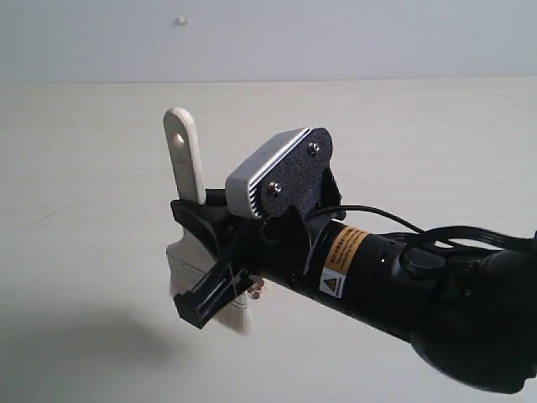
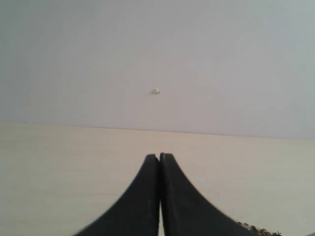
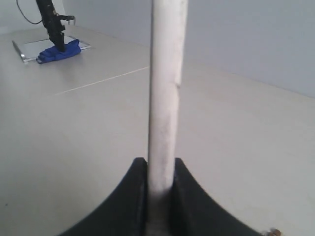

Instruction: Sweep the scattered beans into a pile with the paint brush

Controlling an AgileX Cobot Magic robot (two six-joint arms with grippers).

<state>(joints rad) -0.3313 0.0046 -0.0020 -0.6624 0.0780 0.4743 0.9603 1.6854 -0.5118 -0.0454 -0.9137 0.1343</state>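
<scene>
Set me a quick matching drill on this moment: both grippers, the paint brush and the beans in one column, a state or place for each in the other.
Things:
1. left gripper
2. right gripper
3. paint brush
4. beans

States or places:
A. handle up, bristles down
B. shut, with nothing between the fingers
C. a few showing just beside the bristles
D. clamped on a pale handle

Pairs: 1-B, 2-D, 3-A, 4-C
</scene>
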